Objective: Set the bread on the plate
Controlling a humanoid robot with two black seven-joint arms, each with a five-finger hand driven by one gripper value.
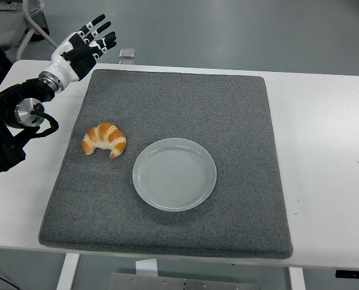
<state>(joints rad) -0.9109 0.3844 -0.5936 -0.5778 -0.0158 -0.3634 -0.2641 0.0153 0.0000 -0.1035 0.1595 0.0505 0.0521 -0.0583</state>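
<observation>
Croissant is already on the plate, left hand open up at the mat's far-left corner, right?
Not quite. The croissant is not on the plate; it lies on the grey mat just left of the plate, apart from it, and the plate holds nothing. The rest stands: the left hand is open at the mat's far-left corner. The head view shows this.

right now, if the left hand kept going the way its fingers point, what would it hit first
Probably nothing. The left hand, fingers spread and holding nothing, points up and right past the table's far edge, away from the croissant and plate. A small grey object lies nearby, but depth is unclear.
</observation>
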